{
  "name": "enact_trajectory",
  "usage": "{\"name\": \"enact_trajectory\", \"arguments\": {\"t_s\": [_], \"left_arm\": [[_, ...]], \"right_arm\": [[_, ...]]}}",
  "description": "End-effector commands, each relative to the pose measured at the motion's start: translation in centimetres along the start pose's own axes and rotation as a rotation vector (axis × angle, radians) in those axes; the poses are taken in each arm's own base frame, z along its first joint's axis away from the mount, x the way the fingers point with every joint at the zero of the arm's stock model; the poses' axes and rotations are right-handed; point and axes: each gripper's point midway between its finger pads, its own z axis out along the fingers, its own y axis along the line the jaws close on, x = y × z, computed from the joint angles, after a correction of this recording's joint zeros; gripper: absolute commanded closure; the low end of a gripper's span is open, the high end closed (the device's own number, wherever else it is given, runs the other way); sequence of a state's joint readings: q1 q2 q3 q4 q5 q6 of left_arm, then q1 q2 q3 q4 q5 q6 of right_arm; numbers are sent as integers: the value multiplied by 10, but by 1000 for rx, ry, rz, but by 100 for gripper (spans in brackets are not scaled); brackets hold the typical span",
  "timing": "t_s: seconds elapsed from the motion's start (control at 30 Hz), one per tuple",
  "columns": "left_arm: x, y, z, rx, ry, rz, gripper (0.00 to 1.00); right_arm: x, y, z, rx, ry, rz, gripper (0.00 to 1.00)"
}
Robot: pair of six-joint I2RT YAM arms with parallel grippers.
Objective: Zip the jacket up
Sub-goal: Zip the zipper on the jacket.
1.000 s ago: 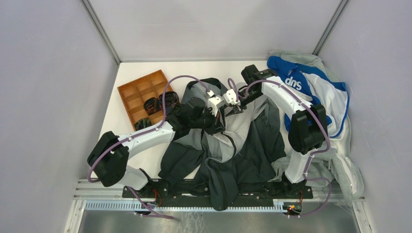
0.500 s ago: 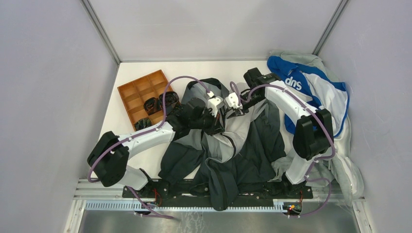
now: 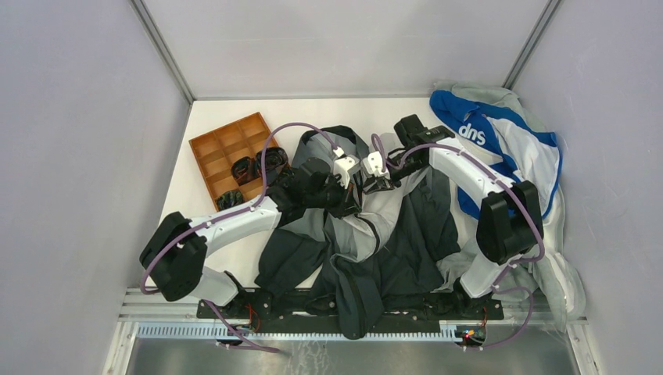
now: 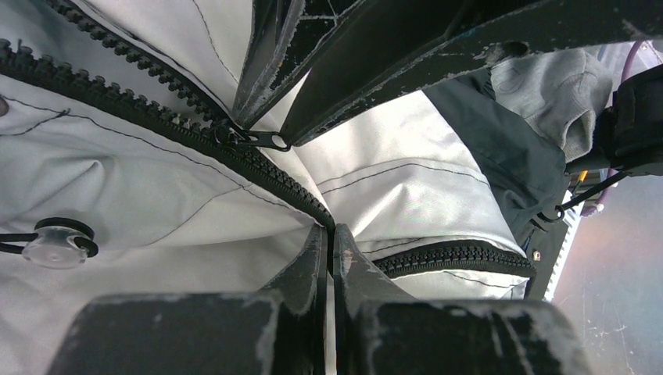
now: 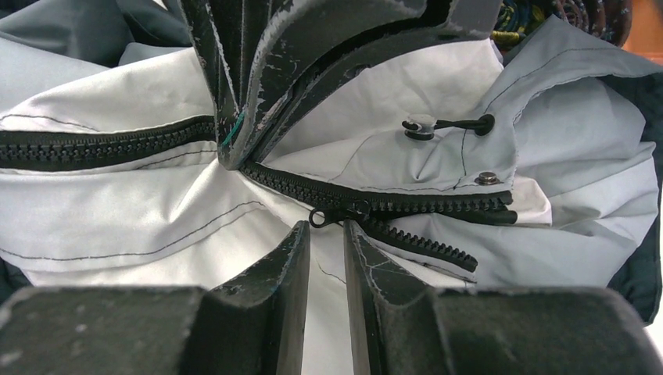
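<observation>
Top external view: jacket [image 3: 414,226] lies rumpled on table [image 3: 234,117], centre. Left gripper [image 4: 329,234] clamps its zipper edge; right gripper [image 5: 326,228] shows narrow gap, tips at zipper pull [image 5: 338,215].

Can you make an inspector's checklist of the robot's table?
Surface: white tabletop, partly covered by clothes.
Job's things: grey-to-black hooded jacket spread out; its dark front zipper has teeth apart beyond the slider.
Clutter: brown compartment tray holding dark items; blue-and-white garment with white lettering; light grey sweatshirt.
Grippers: left gripper shut, pinching the jacket by the zipper; right gripper narrowly open at the zipper pull.
Cables: purple cables run along both arms.
Surroundings: pale grey walls; metal rail at near edge.
</observation>
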State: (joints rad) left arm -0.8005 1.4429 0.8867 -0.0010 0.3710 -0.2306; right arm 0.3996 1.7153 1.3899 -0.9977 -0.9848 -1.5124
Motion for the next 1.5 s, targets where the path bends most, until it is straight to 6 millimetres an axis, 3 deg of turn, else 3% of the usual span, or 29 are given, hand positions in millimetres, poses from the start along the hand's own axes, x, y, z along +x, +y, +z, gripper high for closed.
{"name": "enact_trajectory", "arguments": {"t_s": [0.0,0.6,1.13,1.23,1.37,1.47], "left_arm": [[-7,-15,-7,60,-28,60,98],[-7,-18,-6,77,-27,50,98],[-6,-19,-8,79,-29,43,98],[-6,-20,-7,81,-27,39,98],[-6,-20,-7,82,-27,37,98],[-6,-20,-7,83,-25,34,98]], "right_arm": [[-12,-14,-5,93,-8,-17,72],[-16,-28,-9,207,-18,2,73],[-17,-11,-3,147,-43,1,82],[-18,-9,-1,137,-47,5,84],[-21,-8,1,137,-50,5,100],[-25,-17,-3,183,-45,2,100]]}}
